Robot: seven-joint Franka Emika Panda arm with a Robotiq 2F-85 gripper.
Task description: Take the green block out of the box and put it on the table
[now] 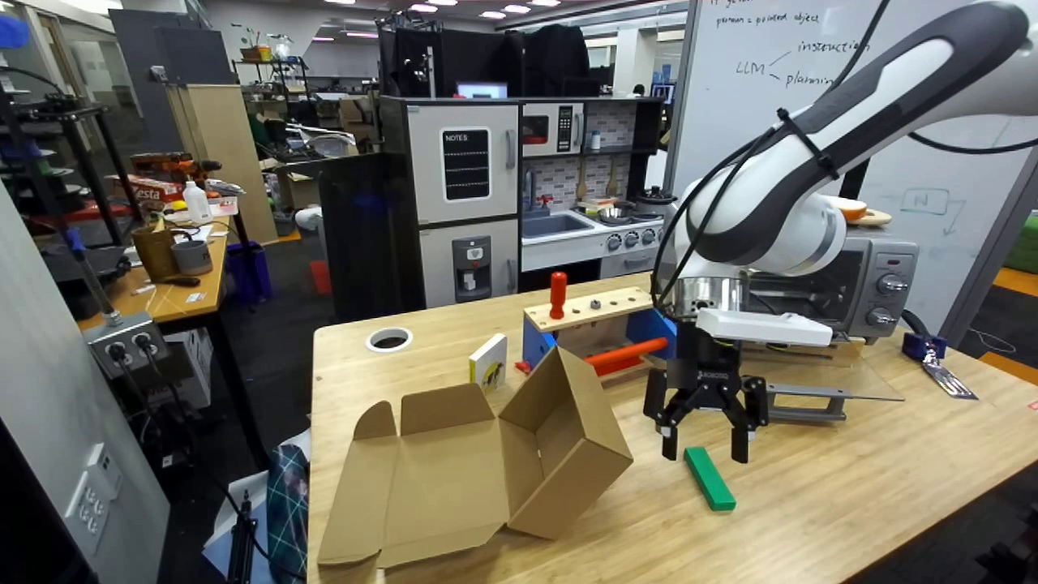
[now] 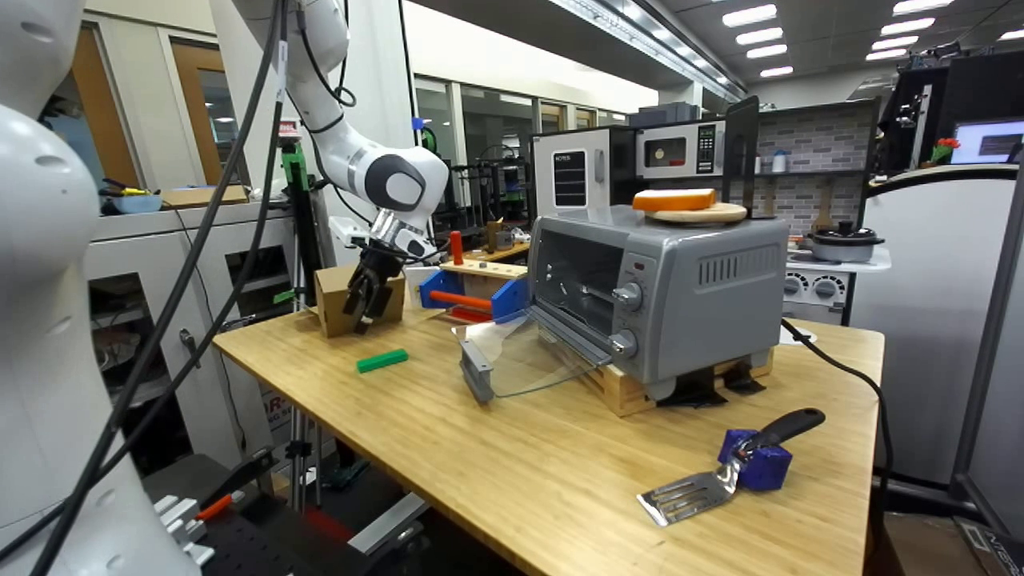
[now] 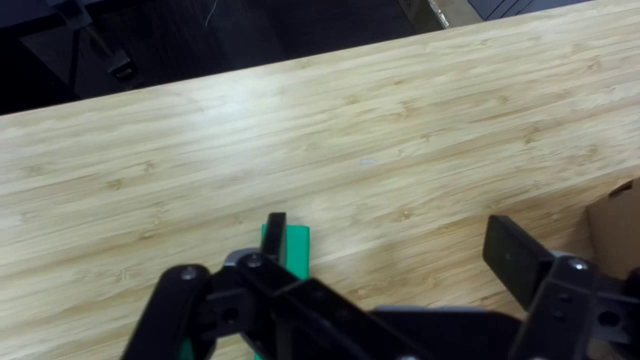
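The green block (image 1: 710,480) lies flat on the wooden table (image 1: 827,487), outside the box. It also shows in an exterior view (image 2: 382,361) and in the wrist view (image 3: 298,250), partly covered there by one finger. The open cardboard box (image 1: 450,478) stands tilted with its flaps spread; it also shows in an exterior view (image 2: 336,316), and its edge is at the right of the wrist view (image 3: 617,225). My gripper (image 1: 704,453) is open and empty, above the table near the block. Its fingers show wide apart in the wrist view (image 3: 387,220).
A blue and wooden toy workbench (image 1: 596,312) with a red bar stands behind the box. A silver toaster oven (image 2: 664,296) with its glass door down stands farther along the table. A small white box (image 1: 488,362) stands behind the flaps. A spatula (image 2: 696,492) rests on a purple block.
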